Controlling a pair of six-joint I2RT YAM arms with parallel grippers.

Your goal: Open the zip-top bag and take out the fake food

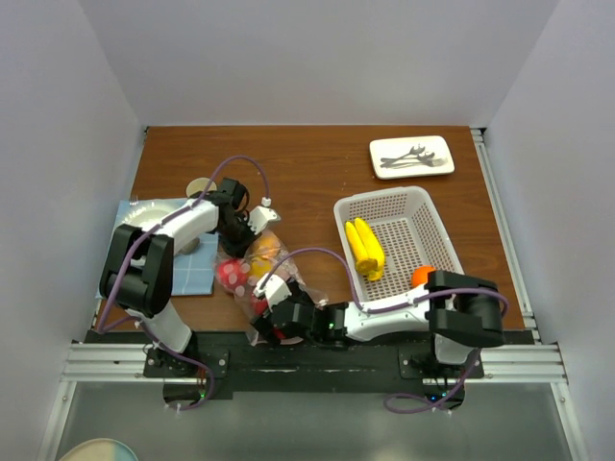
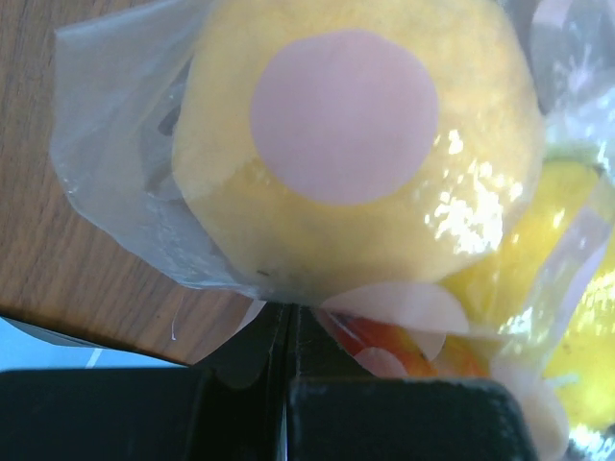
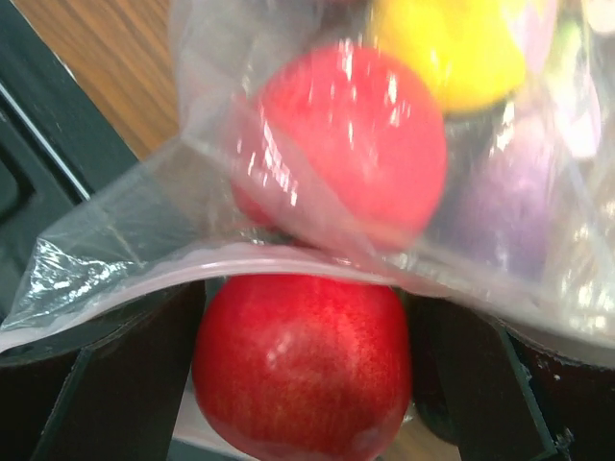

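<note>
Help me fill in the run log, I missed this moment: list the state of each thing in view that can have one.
bag, mouth open, fruit inside.
left end effector, shut on the bag film.
right end effector, open around the apple.
apple, at the bag's mouth, outside the film.
basket, upright, holding banana and orange.

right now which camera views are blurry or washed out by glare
Top external: evenly lit and sharp across the zip-top bag. Left wrist: too close, the yellow fake fruit is soft, with white glare patches on the film. Right wrist: the red apple is crisp; the red piece inside the bag is blurred and streaked with glare.
</note>
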